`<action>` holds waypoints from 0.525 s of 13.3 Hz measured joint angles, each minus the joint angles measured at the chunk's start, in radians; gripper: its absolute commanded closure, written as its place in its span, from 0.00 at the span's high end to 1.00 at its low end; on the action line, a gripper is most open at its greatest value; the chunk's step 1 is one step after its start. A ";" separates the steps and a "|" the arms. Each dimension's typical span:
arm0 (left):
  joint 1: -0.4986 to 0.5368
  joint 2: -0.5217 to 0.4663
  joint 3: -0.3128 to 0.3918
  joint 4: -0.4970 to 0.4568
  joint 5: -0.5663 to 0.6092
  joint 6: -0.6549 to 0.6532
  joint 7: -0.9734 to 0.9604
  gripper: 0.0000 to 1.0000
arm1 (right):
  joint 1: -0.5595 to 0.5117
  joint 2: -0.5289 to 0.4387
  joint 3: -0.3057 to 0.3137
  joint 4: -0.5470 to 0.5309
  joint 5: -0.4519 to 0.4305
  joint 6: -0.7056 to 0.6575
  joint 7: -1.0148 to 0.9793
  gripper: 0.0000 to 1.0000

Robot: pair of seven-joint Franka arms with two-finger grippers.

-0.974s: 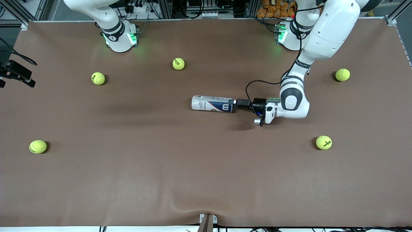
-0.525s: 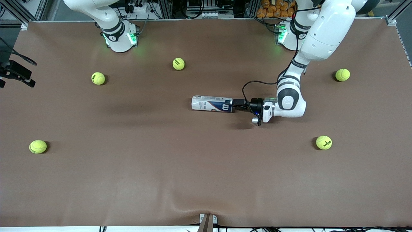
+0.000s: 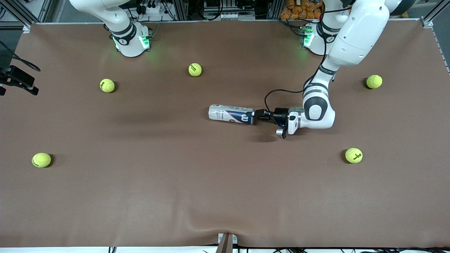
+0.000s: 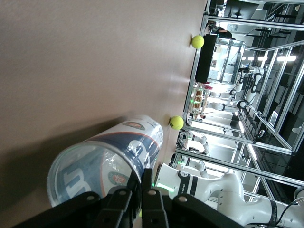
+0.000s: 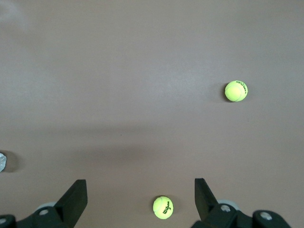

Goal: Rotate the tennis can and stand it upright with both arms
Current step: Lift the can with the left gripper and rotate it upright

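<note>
Newly clamped left claw on lying tennis can, white-navy label, clear rim; right claw apart.

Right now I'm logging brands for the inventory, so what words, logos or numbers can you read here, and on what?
"W": large white logo on the navy band of the tennis can.
Round emblem and fine print on the can's label: too small to read.
Dark printing on the tennis balls: "Wilson".
</note>
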 measured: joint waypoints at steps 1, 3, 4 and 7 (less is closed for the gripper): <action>0.000 -0.013 0.000 0.013 0.000 0.000 -0.029 0.00 | 0.000 0.000 0.000 0.000 0.000 0.000 0.000 1.00; -0.009 -0.062 -0.002 0.039 0.000 0.000 -0.136 0.00 | 0.000 0.000 0.000 0.000 0.000 0.000 0.000 1.00; -0.017 -0.093 -0.002 0.047 0.005 0.003 -0.195 0.00 | 0.000 0.000 0.000 0.000 0.000 0.000 0.000 1.00; -0.036 -0.208 -0.003 0.073 0.144 0.051 -0.458 0.00 | 0.000 0.000 0.000 0.000 0.000 0.000 0.000 1.00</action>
